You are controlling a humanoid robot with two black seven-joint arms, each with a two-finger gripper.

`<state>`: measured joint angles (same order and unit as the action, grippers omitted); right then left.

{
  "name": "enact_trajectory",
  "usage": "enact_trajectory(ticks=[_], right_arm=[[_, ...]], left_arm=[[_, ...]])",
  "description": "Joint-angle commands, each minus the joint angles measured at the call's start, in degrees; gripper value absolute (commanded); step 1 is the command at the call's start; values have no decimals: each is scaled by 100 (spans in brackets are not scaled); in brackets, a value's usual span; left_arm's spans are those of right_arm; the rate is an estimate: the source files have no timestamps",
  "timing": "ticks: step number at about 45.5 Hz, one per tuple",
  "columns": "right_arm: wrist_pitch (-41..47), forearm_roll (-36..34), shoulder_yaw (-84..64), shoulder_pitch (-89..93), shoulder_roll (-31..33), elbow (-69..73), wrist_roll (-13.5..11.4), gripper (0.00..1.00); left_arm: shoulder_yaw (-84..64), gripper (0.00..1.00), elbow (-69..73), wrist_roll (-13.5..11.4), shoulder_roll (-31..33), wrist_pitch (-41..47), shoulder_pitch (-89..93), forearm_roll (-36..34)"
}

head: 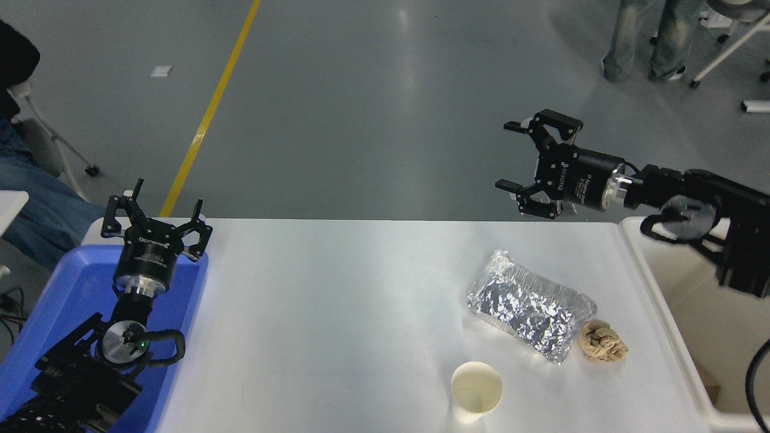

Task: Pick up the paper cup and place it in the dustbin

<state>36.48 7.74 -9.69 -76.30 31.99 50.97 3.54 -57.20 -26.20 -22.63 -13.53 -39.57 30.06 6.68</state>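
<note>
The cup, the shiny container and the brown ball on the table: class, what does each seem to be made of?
The paper cup: apparently matte off-white paper with a rolled rim. The container: likely aluminium foil, being silver, crinkled and glinting. The brown ball: probably crumpled paper, dull and creased.

A grey, glossy floor (373, 108) fills the far part of the scene, with pale streaks of overhead light reflected on it. A yellow line (210, 108) painted on the floor runs from the far centre toward the near left. A small white square patch (161, 71) lies on the floor left of that line. At the far right stand a person's legs (649, 39) in faded jeans, beside the white legs of a wheeled frame (728, 51). At the left edge is a castored chair (60, 144) with a seated person's knee (36, 210) in blue jeans. The white counter (337, 325) spans the near half.
</note>
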Motion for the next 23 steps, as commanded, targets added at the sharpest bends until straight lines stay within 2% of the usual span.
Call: enact_trajectory(ticks=[1, 8, 15, 23], right_arm=[[219, 957, -3141, -2379, 150, 1282, -82, 100], [631, 1045, -5146, -4285, -228, 2486, -73, 100], [852, 958, -6079, -5780, -606, 3304, -38, 100], [852, -70, -6264, -6985, -1036, 3823, -29, 100]], left_arm=[[-2, 100, -8, 4, 0, -7, 0, 0], [-2, 100, 1, 4, 0, -7, 0, 0], [-2, 100, -8, 4, 0, -7, 0, -8], [7, 100, -8, 4, 0, -7, 0, -8]])
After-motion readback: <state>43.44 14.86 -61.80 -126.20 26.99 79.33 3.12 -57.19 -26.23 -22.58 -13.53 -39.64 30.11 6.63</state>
